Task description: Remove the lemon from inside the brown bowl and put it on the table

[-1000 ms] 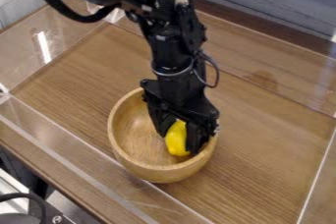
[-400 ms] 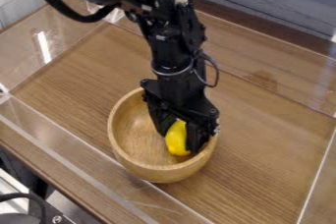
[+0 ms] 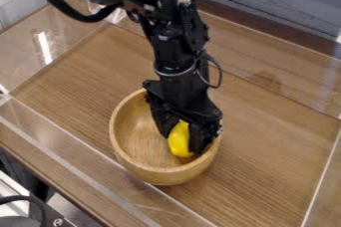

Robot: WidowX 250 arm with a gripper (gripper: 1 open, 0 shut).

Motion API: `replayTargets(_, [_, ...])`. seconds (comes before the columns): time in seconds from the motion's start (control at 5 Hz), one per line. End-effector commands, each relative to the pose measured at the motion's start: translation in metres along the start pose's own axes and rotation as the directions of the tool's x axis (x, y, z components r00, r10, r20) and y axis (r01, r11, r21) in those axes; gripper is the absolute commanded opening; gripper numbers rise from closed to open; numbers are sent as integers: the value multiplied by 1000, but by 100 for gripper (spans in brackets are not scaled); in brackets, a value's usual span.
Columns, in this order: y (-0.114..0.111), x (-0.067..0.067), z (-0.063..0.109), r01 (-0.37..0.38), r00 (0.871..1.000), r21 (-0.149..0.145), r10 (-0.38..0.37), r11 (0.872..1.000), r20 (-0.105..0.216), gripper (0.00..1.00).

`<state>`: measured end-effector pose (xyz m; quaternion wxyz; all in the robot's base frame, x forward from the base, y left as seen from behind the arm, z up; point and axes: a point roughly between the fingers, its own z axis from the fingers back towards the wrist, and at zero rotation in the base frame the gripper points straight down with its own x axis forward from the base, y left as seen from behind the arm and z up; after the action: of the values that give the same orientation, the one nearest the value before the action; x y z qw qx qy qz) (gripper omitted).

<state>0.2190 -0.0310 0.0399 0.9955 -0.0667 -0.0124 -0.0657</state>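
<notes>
The brown bowl (image 3: 124,143) sits on the table (image 3: 94,77) near the front. Inside it, toward its right side, lies the yellow lemon (image 3: 177,142). My black gripper (image 3: 181,139) points straight down into the bowl, one finger on each side of the lemon and closed against it. The lemon still rests low in the bowl, and the fingers hide its upper part.
Clear acrylic walls (image 3: 80,161) run along the table's front and left edges, and another stands at the right (image 3: 320,171). Bare wood surrounds the bowl to the left, behind it and to the right.
</notes>
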Motion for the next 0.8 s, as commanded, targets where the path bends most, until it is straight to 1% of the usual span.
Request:
replayTargets(0.0, [1, 0, 3, 2, 1000, 1, -2, 1000, -4, 0])
replayTargets(0.6, [0, 0, 10, 2, 1000, -2, -2, 1000, -6, 0])
